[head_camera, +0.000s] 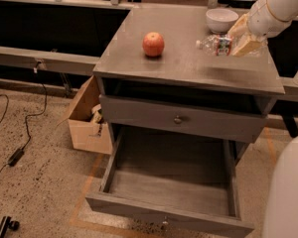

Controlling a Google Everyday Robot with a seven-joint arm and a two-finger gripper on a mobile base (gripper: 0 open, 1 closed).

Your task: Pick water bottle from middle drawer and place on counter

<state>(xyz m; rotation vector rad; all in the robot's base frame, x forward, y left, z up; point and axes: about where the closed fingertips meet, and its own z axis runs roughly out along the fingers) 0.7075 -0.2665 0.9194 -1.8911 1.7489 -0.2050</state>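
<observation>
The water bottle [214, 44] is clear with a white cap pointing left and a coloured label. It lies sideways in my gripper [238, 41], just above the right rear part of the grey counter [188, 66]. My gripper is opening at the bottle's right end, and the white arm reaches in from the upper right. The middle drawer [171, 182] is pulled wide open at the bottom of the cabinet and holds nothing.
A red apple [153, 44] sits on the counter's left middle. A white bowl [221, 20] stands at the counter's back right, just behind the bottle. A closed drawer front with a round knob [178, 119] sits above the open drawer. A cardboard box [88, 120] stands left of the cabinet.
</observation>
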